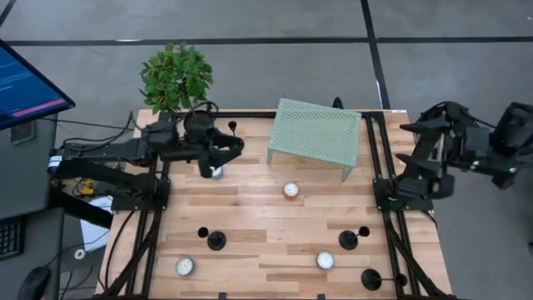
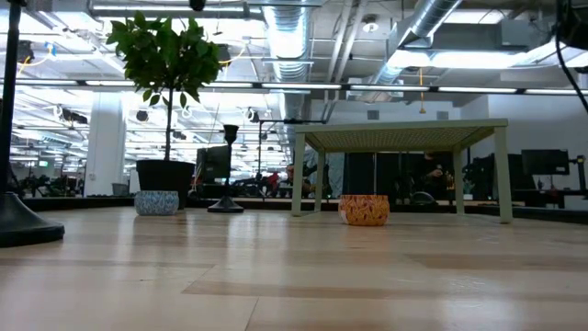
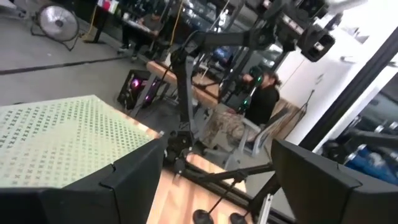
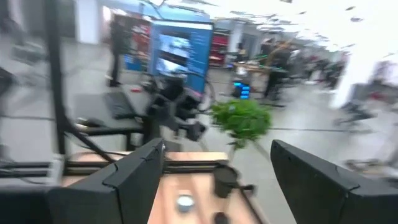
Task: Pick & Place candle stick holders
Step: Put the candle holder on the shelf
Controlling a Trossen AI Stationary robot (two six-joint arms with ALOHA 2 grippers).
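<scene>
Nothing is placed yet, as far as the layout tells. Four black candle stick holders stand apart on the wooden table (image 1: pixel 250 208): one at the far left (image 1: pixel 234 127) just beyond the left arm's wrist, one at the near left (image 1: pixel 216 240), one at the near right (image 1: pixel 349 240) and one at the near right corner (image 1: pixel 371 280). In the low view the far one shows upright beside the plant pot, and a dark disc base (image 2: pixel 18 221) sits at the left edge, which holder I cannot tell.

The left gripper (image 1: pixel 210 167) hangs over the far left part of the table, just above a white tealight (image 1: pixel 217 172), with its two fingers (image 3: pixel 124 186) standing wide apart and nothing between them. The right gripper (image 4: pixel 217 180) is pulled back off the right edge of the table, also spread wide and empty. I judge the work is at its start: every holder remains to be picked up, and the goal spot is not marked in any view.

The surface is pale planked wood in a black frame. A green perforated stand (image 1: pixel 316 133) sits at the far middle, a potted plant (image 1: pixel 175 77) at the far left, and more tealights (image 1: pixel 291 190) are scattered around. Beyond lies an open workshop with grey floor, ceiling ducts, monitors and people at desks.
</scene>
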